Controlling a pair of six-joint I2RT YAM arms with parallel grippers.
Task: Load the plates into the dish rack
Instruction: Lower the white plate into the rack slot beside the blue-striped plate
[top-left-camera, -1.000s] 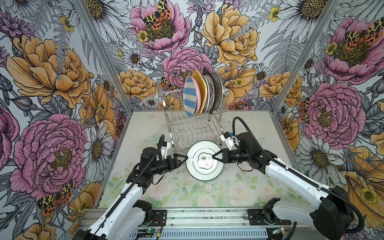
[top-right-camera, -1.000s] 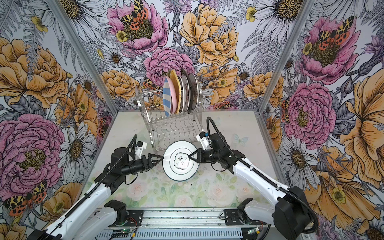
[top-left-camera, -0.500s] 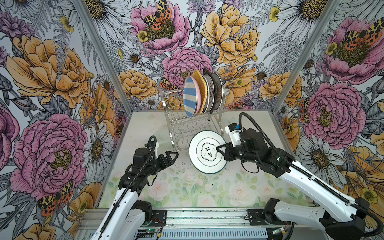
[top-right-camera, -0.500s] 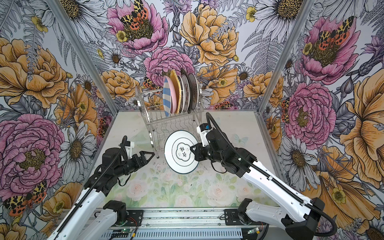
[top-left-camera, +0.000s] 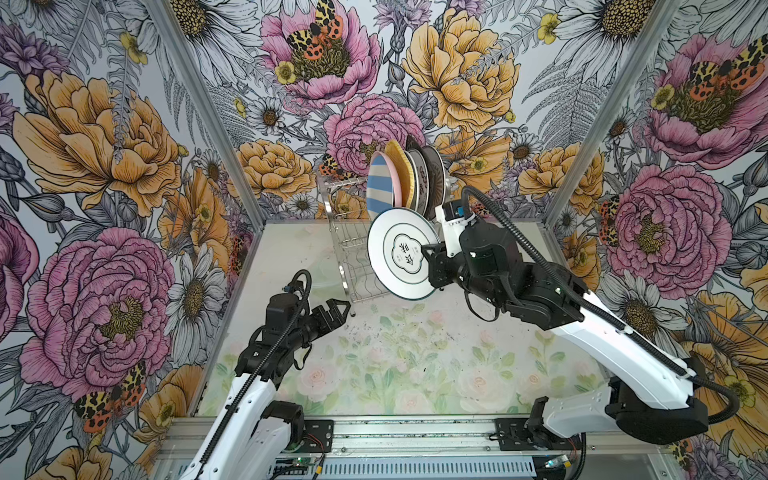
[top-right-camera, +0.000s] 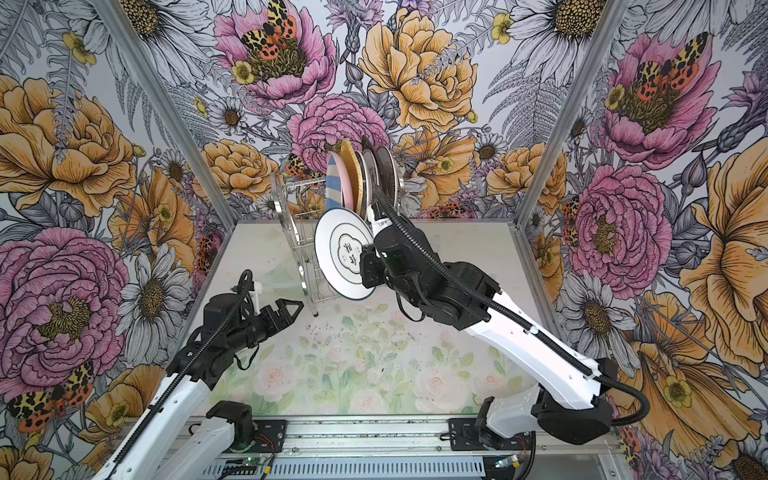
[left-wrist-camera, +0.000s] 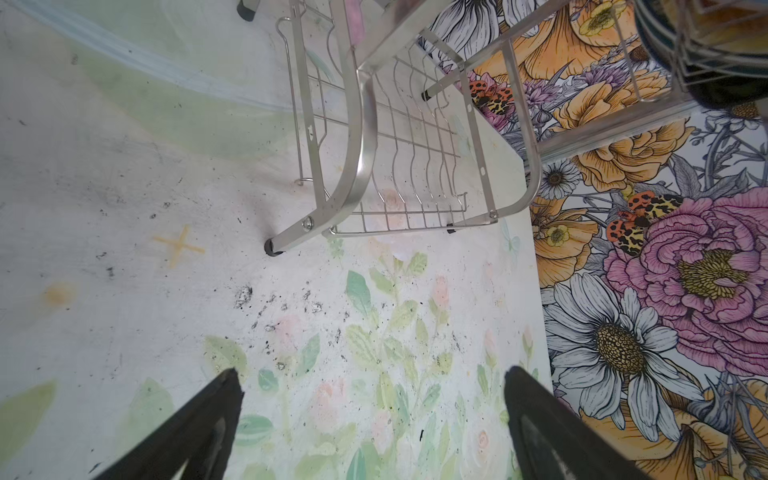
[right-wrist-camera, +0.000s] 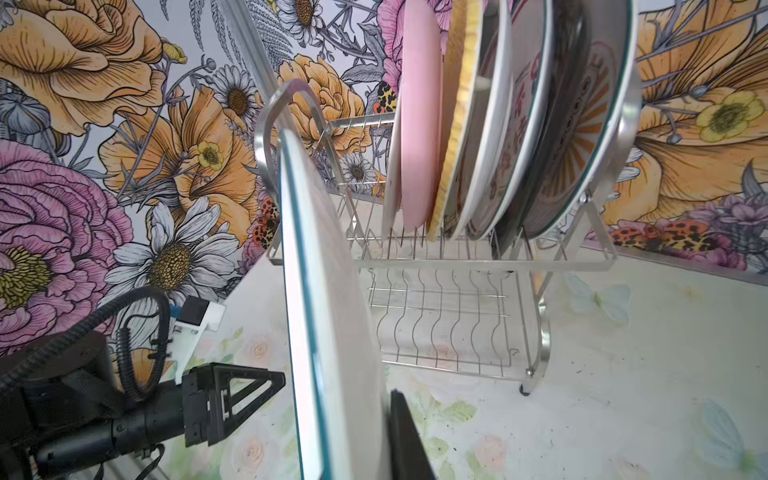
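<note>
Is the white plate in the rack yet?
Not yet: the white plate hangs on edge in the right gripper, before the dish rack.

Printed white plate (top-right-camera: 341, 252) in right hand (top-right-camera: 366, 258)

1. Low-stretched white-and-black left arm: its black two-fingered left end effector (top-left-camera: 337, 312) gapes wide, holding nothing
2. Raised white-and-black right arm: its black right end effector (top-left-camera: 427, 250) pinches a white round teal-rimmed plate (top-left-camera: 395, 266)
</note>
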